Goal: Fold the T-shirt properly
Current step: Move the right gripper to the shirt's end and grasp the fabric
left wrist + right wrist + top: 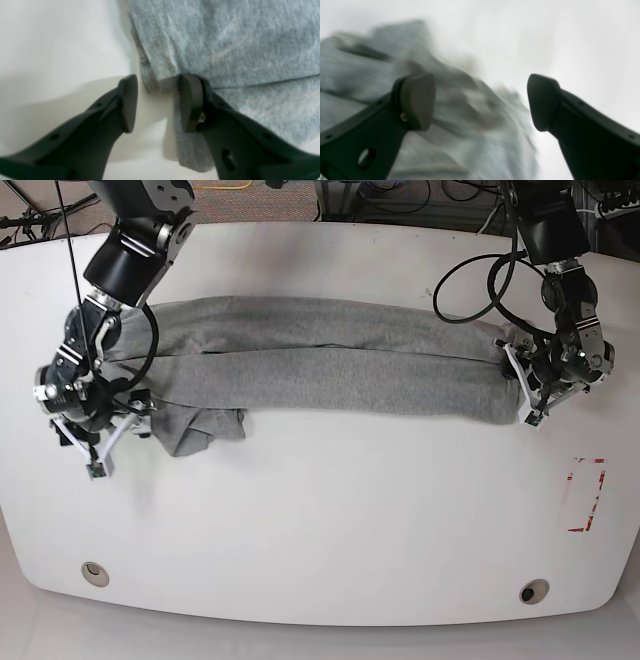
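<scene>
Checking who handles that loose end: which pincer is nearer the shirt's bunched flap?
Right pincer, open beside the flap. Left pincer sits at the T-shirt's far end.

A light heather-grey T-shirt [320, 370] lies folded lengthwise into a long, narrow band across the far half of the white surface [330, 520]. Two layered folds run along its length. At one end a loose, crumpled flap of fabric spills toward the near edge.

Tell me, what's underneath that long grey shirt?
The white table shows all around the folded T-shirt, and the cloth lies on it. What the folded layers cover, including any print, cannot be seen.
</scene>
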